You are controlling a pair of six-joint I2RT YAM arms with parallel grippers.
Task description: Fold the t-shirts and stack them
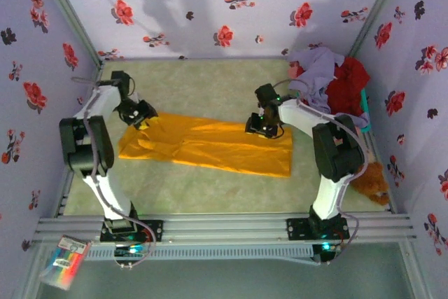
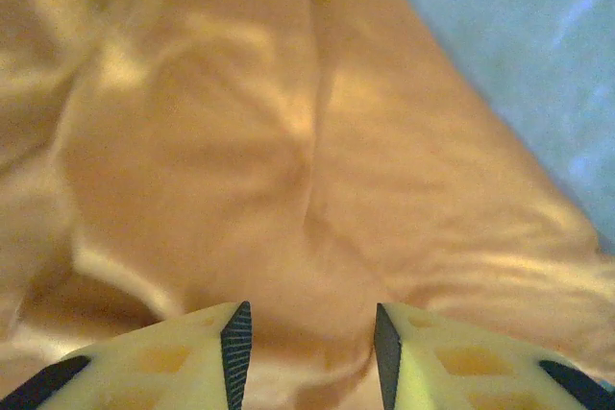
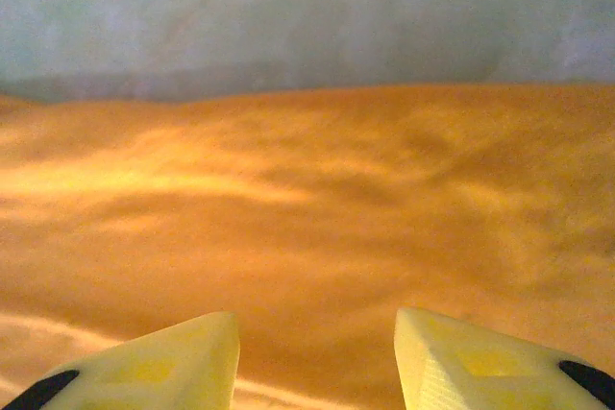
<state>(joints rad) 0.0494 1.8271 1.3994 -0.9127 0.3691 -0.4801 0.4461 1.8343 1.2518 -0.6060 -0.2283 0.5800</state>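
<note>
The left gripper stands with its jaws parted and grips nothing. Right under its fingertips lies the orange-yellow t-shirt, rumpled, with one long crease running away from the fingers. Ahead and to the right of this gripper the cloth ends at a straight edge, and bare table lies beyond.

The right gripper is likewise released, its fingers spread above the same shirt, whose smoother cloth stretches ahead of it to the table. From above, the shirt lies folded in a long band between the two grippers.

Well beyond the right gripper, in the far corner, a lavender t-shirt and a red t-shirt are heaped over a teal basket. A brown fluffy thing lies to the right of the right arm.
</note>
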